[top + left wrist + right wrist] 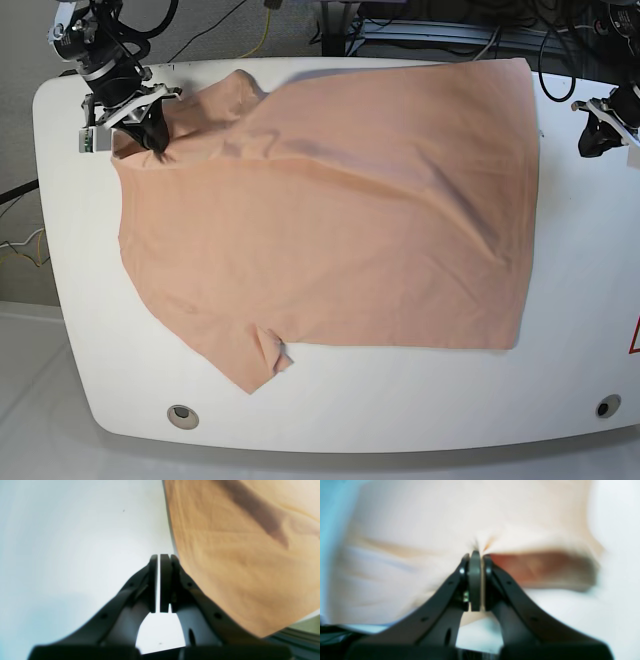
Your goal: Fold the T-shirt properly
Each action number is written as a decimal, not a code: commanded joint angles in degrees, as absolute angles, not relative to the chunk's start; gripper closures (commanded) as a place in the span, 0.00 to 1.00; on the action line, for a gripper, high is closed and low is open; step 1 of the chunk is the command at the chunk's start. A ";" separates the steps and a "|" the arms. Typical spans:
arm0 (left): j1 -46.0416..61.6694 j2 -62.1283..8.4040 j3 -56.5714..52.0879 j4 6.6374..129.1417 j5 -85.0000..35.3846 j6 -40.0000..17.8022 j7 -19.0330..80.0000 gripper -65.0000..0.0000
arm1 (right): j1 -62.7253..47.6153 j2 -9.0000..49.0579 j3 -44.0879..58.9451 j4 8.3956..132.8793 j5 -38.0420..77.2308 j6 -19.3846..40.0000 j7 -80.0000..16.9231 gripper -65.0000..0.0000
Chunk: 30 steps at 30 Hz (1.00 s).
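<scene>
White bench (70,300) carries the salmon T-shirt (340,220) spread nearly flat, ready for folding; right tool (152,135) pinches cloth near the far sleeve, apparently to straighten it; left tool (598,140) closed, empty, moving beside the hem.

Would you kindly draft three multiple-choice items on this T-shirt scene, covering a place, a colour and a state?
1. Where is the right gripper?
A. at the shirt's far corner on the base view's left
B. at the near hem
C. off the table

2. What colour is the T-shirt?
A. blue
B. salmon pink
C. green

3. What are the left gripper's fingers doing?
A. pinching cloth
B. spread wide
C. shut on nothing

Key: 1 A, it pinches the shirt there; 2 B, plain peach-pink cloth; 3 C, they meet over the bare white table, beside the shirt's edge.
</scene>
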<state>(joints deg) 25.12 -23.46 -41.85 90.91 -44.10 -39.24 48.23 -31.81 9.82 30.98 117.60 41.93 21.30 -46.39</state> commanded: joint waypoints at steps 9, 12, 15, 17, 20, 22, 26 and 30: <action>24.04 -20.44 -41.63 90.07 -44.79 -39.43 49.80 0.99 | -30.64 9.27 29.58 114.42 42.42 22.29 -46.02 0.99; 23.96 -20.35 -41.54 90.07 -44.79 -39.43 49.89 0.99 | -30.64 9.19 29.58 114.33 42.42 22.29 -46.02 0.99; 23.96 -20.35 -41.54 90.07 -44.79 -39.43 49.89 0.99 | -30.64 9.10 29.58 114.33 42.42 22.29 -46.02 0.99; 23.96 -20.35 -41.54 90.07 -44.79 -39.43 49.89 0.99 | -30.64 9.10 29.58 114.33 42.42 22.29 -46.02 0.99; 23.96 -20.35 -41.63 90.07 -44.79 -39.43 49.89 0.99 | -30.64 9.19 29.58 114.33 42.42 22.29 -46.02 0.99; 23.96 -20.35 -41.63 90.07 -44.79 -39.43 49.89 0.99 | -30.64 9.19 29.58 114.33 42.42 22.29 -46.02 0.99; 24.04 -20.35 -41.63 90.15 -44.88 -39.43 49.89 0.99 | -30.64 9.19 29.58 114.33 42.42 22.29 -46.02 0.99; 24.04 -20.35 -41.63 91.74 -44.88 -39.43 49.98 0.99 | -30.64 9.10 29.58 114.33 42.42 22.29 -46.02 0.99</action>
